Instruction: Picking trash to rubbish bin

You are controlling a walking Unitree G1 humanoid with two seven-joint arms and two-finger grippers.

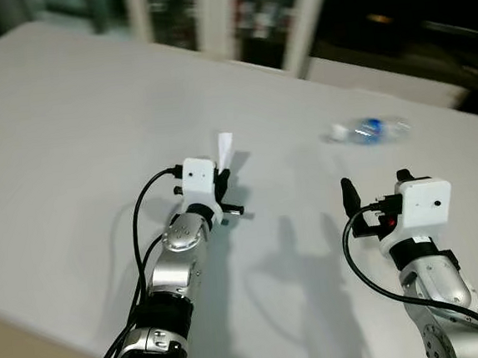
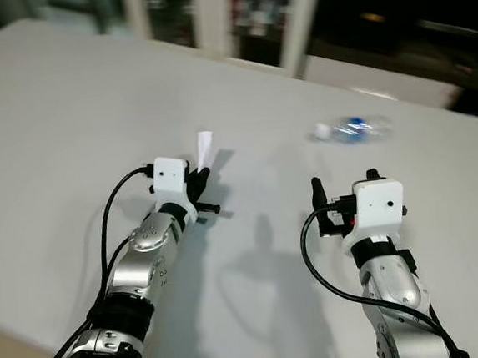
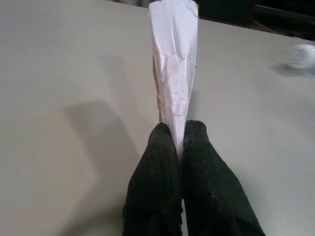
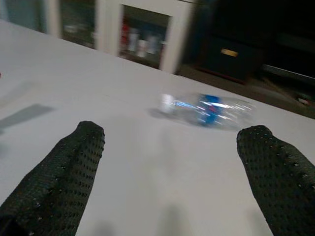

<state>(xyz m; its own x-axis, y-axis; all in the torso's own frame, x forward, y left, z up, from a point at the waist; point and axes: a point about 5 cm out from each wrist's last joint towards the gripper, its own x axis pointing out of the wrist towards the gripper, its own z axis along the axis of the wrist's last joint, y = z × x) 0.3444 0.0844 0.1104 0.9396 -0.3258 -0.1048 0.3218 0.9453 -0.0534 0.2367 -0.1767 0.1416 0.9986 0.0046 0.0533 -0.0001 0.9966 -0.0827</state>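
A crumpled strip of white paper (image 3: 173,64) sticks up from my left gripper (image 1: 223,174), which is shut on its lower end above the white table (image 1: 66,119). The same paper (image 1: 224,149) shows in the head views just past the left wrist camera. A clear plastic bottle (image 1: 371,129) with a blue label and white cap lies on its side farther back on the right. My right gripper (image 4: 172,142) stands open with nothing between its fingers, pointing toward the bottle (image 4: 209,108) and well short of it.
White-framed glass cabinet doors (image 1: 208,14) stand beyond the table's far edge, with a dark room area to their right. The table's near edge (image 1: 35,335) runs at the lower left, with beige floor below it.
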